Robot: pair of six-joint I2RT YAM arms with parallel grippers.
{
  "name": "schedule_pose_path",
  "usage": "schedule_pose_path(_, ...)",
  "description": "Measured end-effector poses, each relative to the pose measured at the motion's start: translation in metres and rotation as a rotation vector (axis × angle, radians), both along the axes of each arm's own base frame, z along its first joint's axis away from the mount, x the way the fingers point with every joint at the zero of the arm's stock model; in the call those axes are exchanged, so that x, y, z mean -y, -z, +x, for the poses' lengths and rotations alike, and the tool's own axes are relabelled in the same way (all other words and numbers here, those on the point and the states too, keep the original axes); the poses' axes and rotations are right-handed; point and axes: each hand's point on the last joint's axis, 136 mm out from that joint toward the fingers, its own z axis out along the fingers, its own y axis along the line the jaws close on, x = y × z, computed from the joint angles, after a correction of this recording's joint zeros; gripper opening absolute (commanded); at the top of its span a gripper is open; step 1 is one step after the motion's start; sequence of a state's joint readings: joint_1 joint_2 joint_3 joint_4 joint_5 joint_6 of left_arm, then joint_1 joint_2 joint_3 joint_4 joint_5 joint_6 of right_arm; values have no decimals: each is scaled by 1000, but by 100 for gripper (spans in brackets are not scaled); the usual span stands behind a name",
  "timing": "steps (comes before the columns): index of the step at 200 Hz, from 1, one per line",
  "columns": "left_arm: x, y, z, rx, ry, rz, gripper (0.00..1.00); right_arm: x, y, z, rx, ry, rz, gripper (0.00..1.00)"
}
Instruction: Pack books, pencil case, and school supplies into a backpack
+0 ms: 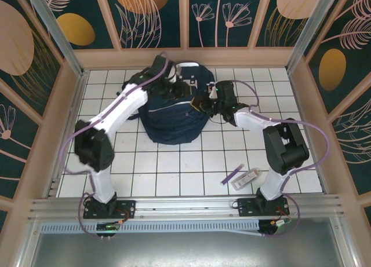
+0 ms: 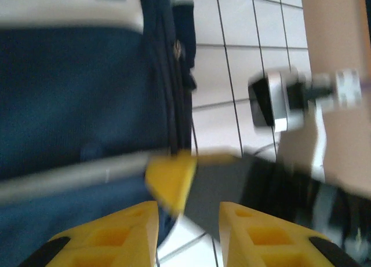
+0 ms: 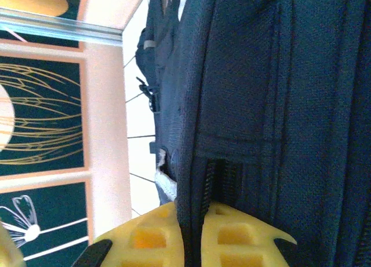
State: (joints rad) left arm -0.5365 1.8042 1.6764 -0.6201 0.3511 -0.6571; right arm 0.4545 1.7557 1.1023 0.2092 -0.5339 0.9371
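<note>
Counted from above: one navy backpack point(image 1: 171, 125), slumped at the far middle of the white-tiled table point(image 1: 174, 174), and two arms reaching in to it, the left arm point(image 1: 119, 113) at its far left top, the right arm point(image 1: 261, 125) at its right side. Toward the near right of the table, well apart from the backpack: one purple pen point(image 1: 233, 175) and one clear pack point(image 1: 249, 176), just beside each other, pen on the left, neither in any grip. Left gripper point(image 2: 188, 212): two yellow fingers standing partly apart, an open gap between them, nothing clamped. Just beyond the tips, one blurred yellow fingertip of the right gripper point(image 2: 171, 177), jutting out at the backpack's edge beside a pale grey strip; too blurred to tell whether touching either finger. Right gripper point(image 3: 191, 215): two yellow fingers pinched tight on one ridge of the backpack's dark fabric beside a zip, with only that cloth between them.
</note>
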Motion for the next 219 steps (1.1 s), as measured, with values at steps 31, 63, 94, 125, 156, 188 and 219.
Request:
schedule_pose_path(31,-14,27,-53,-72,3,-32,35,-6,-6,2,-25,0,52,0)
schedule_pose_path(63,-5,61,-65,-146,-22,-74,39,-10,-11,1,-27,-8,66,0)
schedule_pose_path(94,-2,56,-54,-120,-76,-119,40,-17,-16,-2,-23,-24,67,0)
schedule_pose_path(125,-2,56,-38,-92,-149,-138,40,-25,-23,-3,-13,-41,70,0)
schedule_pose_path(156,-7,71,-28,-103,-237,-133,40,-31,-24,-5,-12,-59,75,0)
schedule_pose_path(188,-14,87,-22,-124,-314,-102,34,-35,-20,-6,-17,-71,72,0)
schedule_pose_path(219,-18,93,-20,-133,-368,-95,5,-36,-19,-5,-2,-80,63,0)
